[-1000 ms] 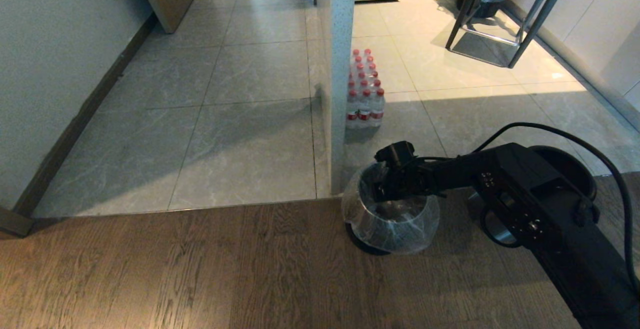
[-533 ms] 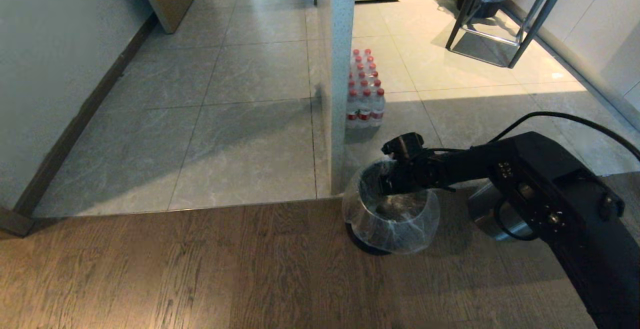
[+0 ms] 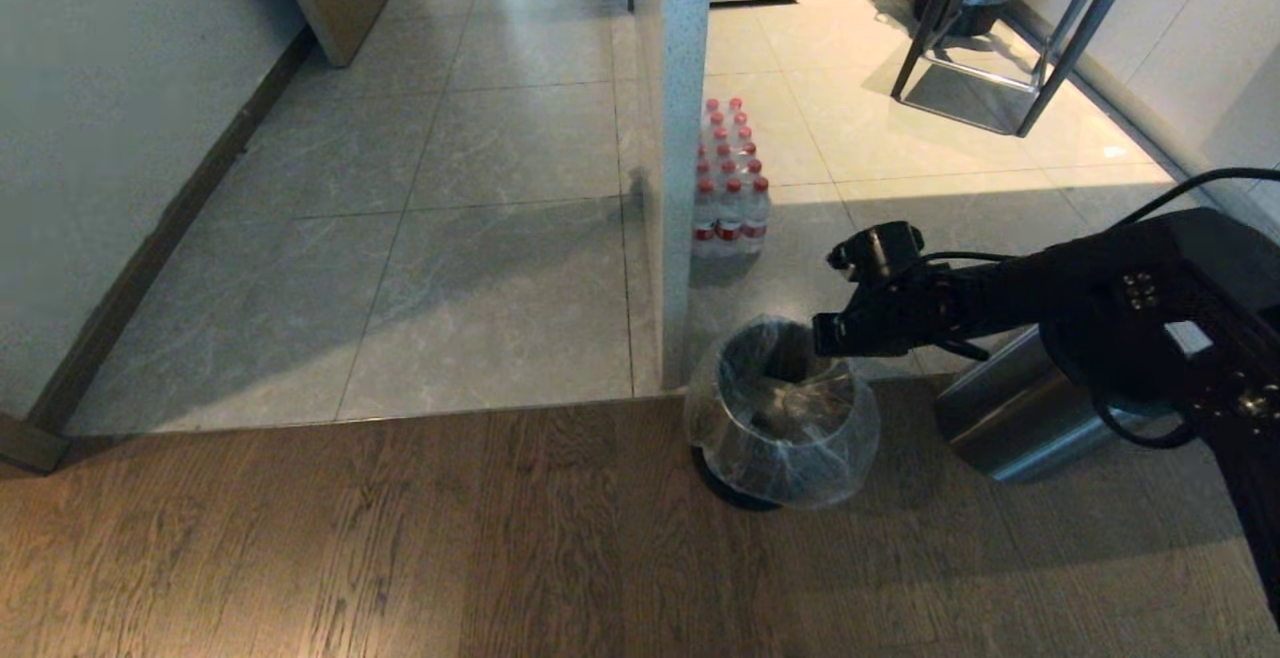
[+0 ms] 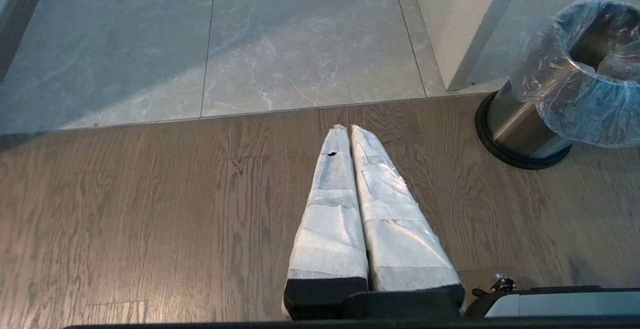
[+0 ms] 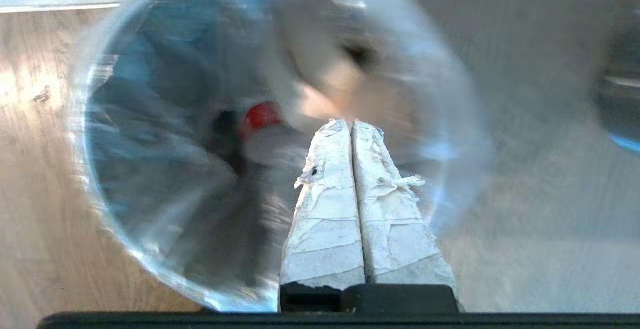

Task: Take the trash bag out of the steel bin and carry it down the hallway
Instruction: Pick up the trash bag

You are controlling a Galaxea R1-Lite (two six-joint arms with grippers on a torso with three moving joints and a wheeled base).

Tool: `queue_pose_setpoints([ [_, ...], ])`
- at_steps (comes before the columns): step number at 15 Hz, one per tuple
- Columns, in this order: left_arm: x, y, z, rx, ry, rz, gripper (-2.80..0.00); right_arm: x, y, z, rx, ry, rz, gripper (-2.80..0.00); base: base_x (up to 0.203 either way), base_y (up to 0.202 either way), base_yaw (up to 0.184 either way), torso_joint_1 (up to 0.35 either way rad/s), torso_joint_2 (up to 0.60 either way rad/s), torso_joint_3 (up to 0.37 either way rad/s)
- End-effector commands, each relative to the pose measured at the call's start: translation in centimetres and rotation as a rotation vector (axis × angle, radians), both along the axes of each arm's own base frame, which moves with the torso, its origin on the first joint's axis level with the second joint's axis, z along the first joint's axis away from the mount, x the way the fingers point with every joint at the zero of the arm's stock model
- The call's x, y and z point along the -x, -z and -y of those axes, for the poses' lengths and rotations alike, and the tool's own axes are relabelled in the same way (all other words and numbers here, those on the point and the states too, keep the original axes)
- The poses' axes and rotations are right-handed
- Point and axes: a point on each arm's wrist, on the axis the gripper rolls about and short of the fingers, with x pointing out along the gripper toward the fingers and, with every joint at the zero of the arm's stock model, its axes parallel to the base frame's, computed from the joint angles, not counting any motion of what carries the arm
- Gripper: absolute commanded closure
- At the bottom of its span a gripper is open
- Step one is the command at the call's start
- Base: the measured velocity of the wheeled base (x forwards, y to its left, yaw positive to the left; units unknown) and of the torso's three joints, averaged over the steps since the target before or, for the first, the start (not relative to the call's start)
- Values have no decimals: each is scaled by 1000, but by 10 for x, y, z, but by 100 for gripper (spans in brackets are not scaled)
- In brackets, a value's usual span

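Observation:
The steel bin (image 3: 735, 486) stands on the wood floor by a white pillar. The clear trash bag (image 3: 800, 448) lines it, folded down over its rim. My right gripper (image 3: 822, 335) hovers just above the bin's far right rim, shut, with no plastic showing between its fingers. The blurred right wrist view has that gripper (image 5: 351, 123) over the bag's open mouth (image 5: 150, 119), with pale scraps and a red-capped item (image 5: 262, 114) inside. My left gripper (image 4: 348, 128) is shut and parked over the wood floor, left of the bin (image 4: 520, 124). The grey-tiled hallway (image 3: 480, 238) lies beyond.
A second, larger steel cylinder (image 3: 1010, 418) sits right of the bin, under my right arm. A shrink-wrapped pack of red-capped bottles (image 3: 730, 188) stands behind the pillar (image 3: 675, 138). A black metal frame (image 3: 1000, 58) is at the back right. A wall with dark baseboard (image 3: 150, 248) runs along the left.
My right gripper has risen out of the bin's mouth and drawn back to the right, still shut. The bag and the bin have stayed where they were.

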Motion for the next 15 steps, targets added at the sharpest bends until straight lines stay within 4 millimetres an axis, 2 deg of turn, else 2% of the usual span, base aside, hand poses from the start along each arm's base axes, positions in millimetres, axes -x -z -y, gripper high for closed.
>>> queue_pose_setpoints([
  [1,0,0,0,0,0,0,0,7,-6,29,6,61,-15,0,0,0,0,0,0,0],
  [4,0,0,0,0,0,0,0,8,16,59,-10,200,-80,0,0,0,0,0,0,0],
  [7,0,0,0,0,0,0,0,18,47,74,0,262,-283,0,0,0,0,0,0,0],
  [10,0,0,0,0,0,0,0,17,81,78,32,324,-371,0,0,0,0,0,0,0],
  [15,0,0,0,0,0,0,0,8,108,78,45,346,-367,0,0,0,0,0,0,0],
])
